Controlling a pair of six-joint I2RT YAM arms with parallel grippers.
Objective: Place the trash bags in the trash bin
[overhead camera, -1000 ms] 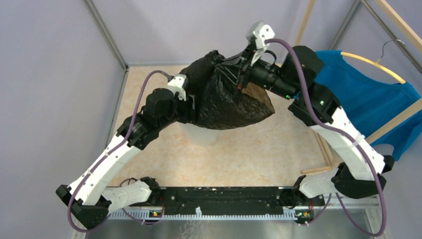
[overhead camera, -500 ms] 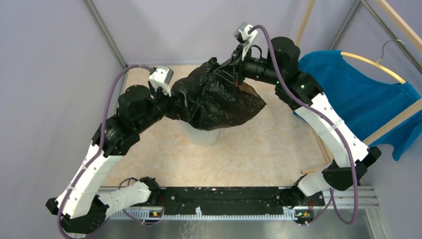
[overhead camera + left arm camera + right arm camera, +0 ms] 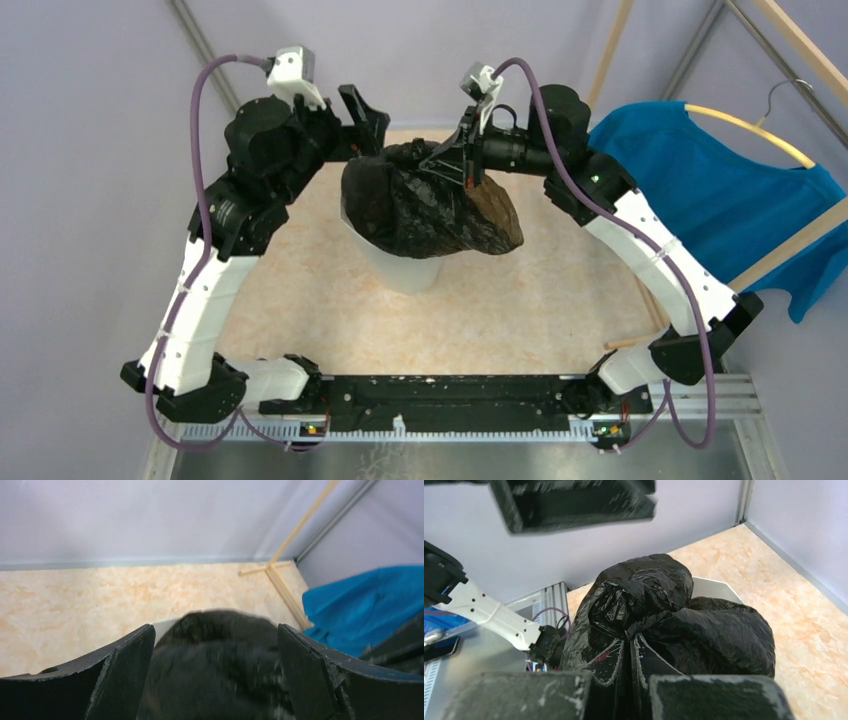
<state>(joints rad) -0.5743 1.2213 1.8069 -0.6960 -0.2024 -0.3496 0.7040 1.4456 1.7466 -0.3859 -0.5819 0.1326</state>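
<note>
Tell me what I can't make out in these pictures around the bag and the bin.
- Inside of the trash bin: in the top view the trash bag covers most of its mouth, so how deep the bag sits is unclear.
- Bag in the left wrist view: blurred, and cut off by the bottom edge between the fingers of the left hand.
- Same hand in the right wrist view: motion-blurred, cut off by the top edge.

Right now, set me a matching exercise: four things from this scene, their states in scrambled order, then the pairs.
Things:
1. left gripper
2. right gripper
3. trash bag
4. blue T-shirt

States:
A. hanging off to the right side
B. jaws shut on black plastic
C. bulging over the top of the trash bin
D. jaws wide apart, holding nothing

Pairs: 1-D, 2-B, 3-C, 4-A
</note>
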